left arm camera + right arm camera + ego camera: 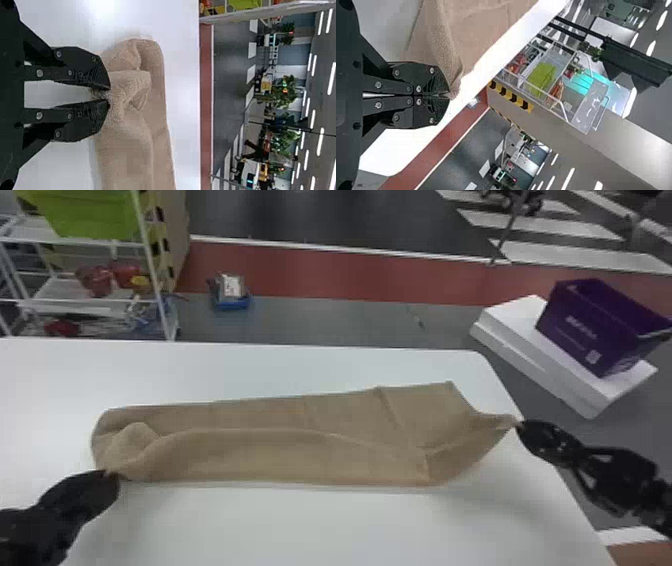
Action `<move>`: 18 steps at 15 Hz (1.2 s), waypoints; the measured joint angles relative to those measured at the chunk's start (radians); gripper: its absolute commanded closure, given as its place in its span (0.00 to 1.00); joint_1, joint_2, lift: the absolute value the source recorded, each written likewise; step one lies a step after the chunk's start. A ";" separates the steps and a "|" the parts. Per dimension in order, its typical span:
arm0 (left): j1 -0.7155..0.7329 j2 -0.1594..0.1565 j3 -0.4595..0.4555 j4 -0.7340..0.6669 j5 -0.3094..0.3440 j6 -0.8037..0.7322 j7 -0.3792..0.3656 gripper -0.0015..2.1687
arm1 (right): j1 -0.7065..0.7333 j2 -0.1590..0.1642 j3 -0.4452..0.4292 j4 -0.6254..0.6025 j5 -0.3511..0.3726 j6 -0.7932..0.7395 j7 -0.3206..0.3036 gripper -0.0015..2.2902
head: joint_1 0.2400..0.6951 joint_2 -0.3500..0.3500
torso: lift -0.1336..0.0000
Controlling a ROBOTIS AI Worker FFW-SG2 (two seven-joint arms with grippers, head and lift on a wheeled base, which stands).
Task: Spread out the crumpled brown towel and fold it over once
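Standing past the white table (250,530), on the left, is a white rack (57,291) with a green bin (90,215); on the right, a purple box (570,325) is held up by a white block (517,312). The brown towel (300,455) is laid long across the table, bumpy at its left end. That end is pinched by the left gripper (112,475), its 2 fingertips close together. The towel's right tip is pinched by the right gripper (519,424), its 2 fingers squeezed tight.
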 measured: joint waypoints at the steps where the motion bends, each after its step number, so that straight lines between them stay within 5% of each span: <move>1: 0.016 0.001 0.009 -0.003 -0.005 0.000 0.000 0.01 | 0.024 -0.009 -0.002 0.017 -0.010 -0.039 -0.002 0.67 | 1.00 0.21 | 0.08; 9: 0.095 -0.004 0.224 -0.070 0.051 -0.034 0.012 0.02 | 0.141 -0.047 -0.064 0.066 -0.057 -0.175 -0.017 0.65 | 1.00 0.32 | 0.08; 10: 0.102 -0.008 0.233 -0.088 0.075 -0.034 0.012 0.02 | 0.141 -0.047 -0.081 0.069 -0.050 -0.177 -0.023 0.51 | 1.00 0.31 | 0.08; 11: 0.108 -0.013 0.233 -0.105 0.090 -0.036 0.012 0.02 | 0.141 -0.047 -0.099 0.080 -0.043 -0.180 -0.029 0.21 | 1.00 0.28 | 0.08; 12: 0.112 -0.016 0.225 -0.117 0.097 -0.040 0.012 0.02 | 0.142 -0.049 -0.112 0.098 -0.037 -0.193 -0.033 0.01 | 1.00 0.26 | 0.08; 14: 0.113 -0.018 0.192 -0.134 0.100 -0.066 0.014 0.02 | 0.147 -0.058 -0.131 0.140 -0.047 -0.255 -0.047 0.00 | 1.00 0.18 | 0.08; 18: 0.073 -0.019 0.106 -0.134 0.096 -0.101 0.026 0.02 | 0.166 -0.048 -0.184 0.136 -0.246 -0.260 -0.032 0.02 | 1.00 0.05 | 0.08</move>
